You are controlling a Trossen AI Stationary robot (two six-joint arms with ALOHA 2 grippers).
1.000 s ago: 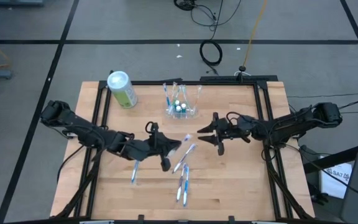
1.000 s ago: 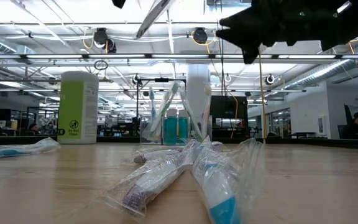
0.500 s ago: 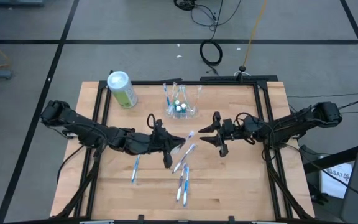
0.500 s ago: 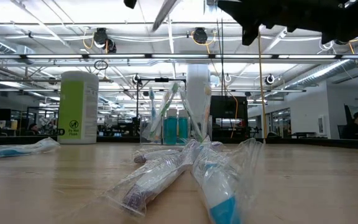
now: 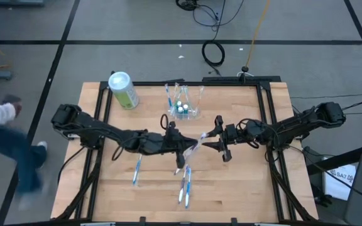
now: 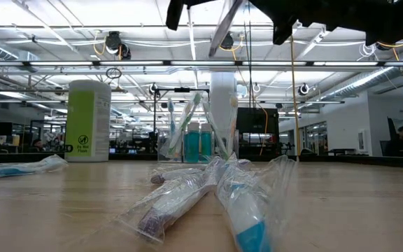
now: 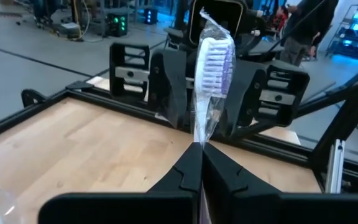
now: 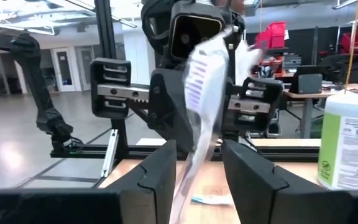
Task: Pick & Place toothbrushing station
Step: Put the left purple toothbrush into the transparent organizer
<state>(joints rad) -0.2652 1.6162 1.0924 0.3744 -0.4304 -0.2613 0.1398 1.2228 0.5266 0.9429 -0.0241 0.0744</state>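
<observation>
My left gripper (image 5: 182, 149) is above the middle of the table (image 5: 244, 182), its jaws pressed together on a wrapped toothbrush (image 5: 197, 142), with the purple bristle end sticking up out of my fingers (image 7: 188, 169) in its clear wrapper. My right gripper (image 5: 217, 138) faces it from the other side, close in, jaws apart, and the toothbrush's free end reaches into the gap between my right fingers (image 8: 157, 168) without my closing on it. In the right wrist view the brush (image 8: 199, 99) hangs between those two dark fingers with the left gripper's body right behind it. The clear toothbrush holder (image 5: 184, 108) stands near the far edge of the table, behind both grippers, with brushes and small white-capped teal bottles upright in it. The green canister (image 5: 123, 90) is at the far left corner. More wrapped toothbrushes (image 5: 185, 184) lie on the wood nearer the front edge, another (image 5: 136, 171) off to the left. A blurred person (image 5: 5, 150) is beside the table's left side.
</observation>
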